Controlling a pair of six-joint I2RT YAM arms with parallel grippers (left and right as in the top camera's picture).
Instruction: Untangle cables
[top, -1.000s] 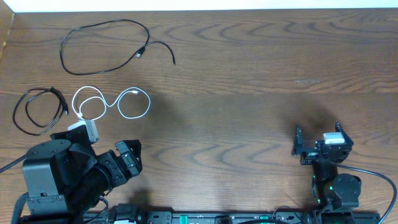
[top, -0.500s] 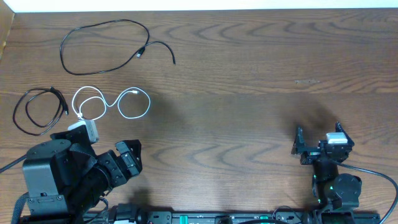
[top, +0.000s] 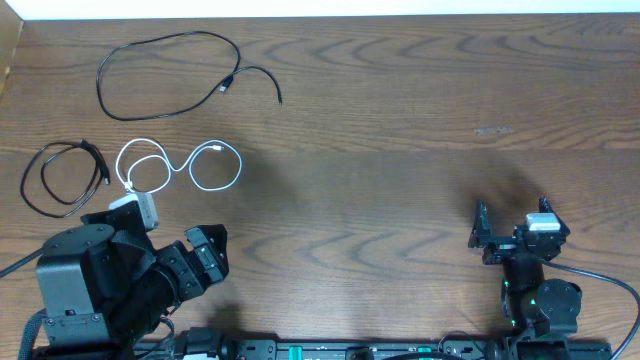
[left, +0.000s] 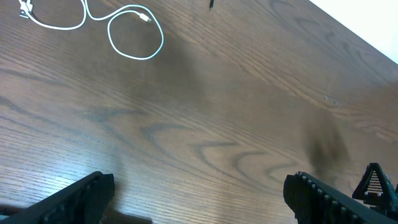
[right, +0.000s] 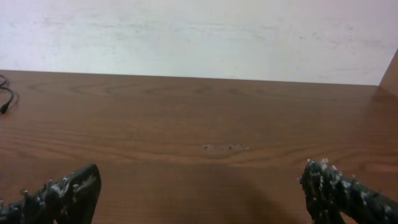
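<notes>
My left fingers (left: 199, 182) are spread wide and empty, and so are my right fingers (top: 512, 215). All the cables lie ahead-left of the left fingers on the worktop (top: 400, 150). The white cable (top: 190, 165) is nearest, loops running sideways. The coiled black cable (top: 60, 175) is left of it, the long black cable (top: 170, 75) beyond. Left arm is nearer.

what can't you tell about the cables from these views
white cable: overhead, its left end meets the left arm; whether it passes underneath is hidden. Left wrist view cuts it at the top edge.
small black cable: overhead, too small to tell whether its loops are knotted.
long black cable: overhead, plug types too small to tell.
black cord scrap: right wrist view, cut by the left edge; which cable it is cannot be told.
</notes>
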